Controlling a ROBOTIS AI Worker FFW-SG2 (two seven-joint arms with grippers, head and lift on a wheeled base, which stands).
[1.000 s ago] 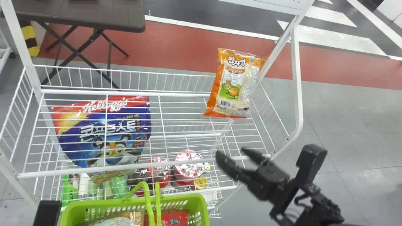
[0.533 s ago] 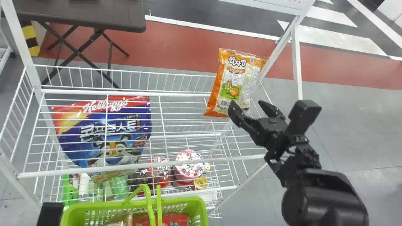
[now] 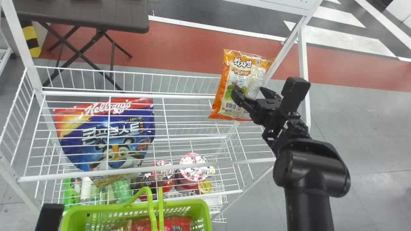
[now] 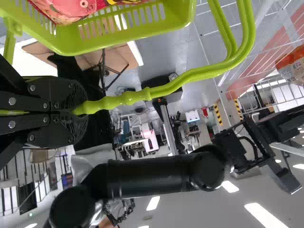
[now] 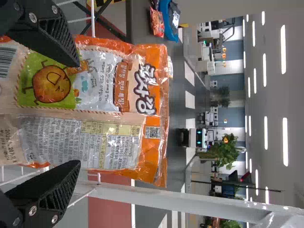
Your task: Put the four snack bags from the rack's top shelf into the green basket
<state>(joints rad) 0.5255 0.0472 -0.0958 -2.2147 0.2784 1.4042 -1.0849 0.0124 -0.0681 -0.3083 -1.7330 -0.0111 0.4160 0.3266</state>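
Gleaming snack bag (image 3: 241, 71); upright, orange-edged

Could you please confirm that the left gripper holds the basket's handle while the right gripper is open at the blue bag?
Not the blue bag: the right wrist view shows the right gripper open at the orange snack bag. The left gripper does hold the handle.

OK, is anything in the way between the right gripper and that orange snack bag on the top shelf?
No, nothing visible stands between the right gripper and the orange snack bag; its open fingers face the bag directly. The rack's white post runs close beside the bag.
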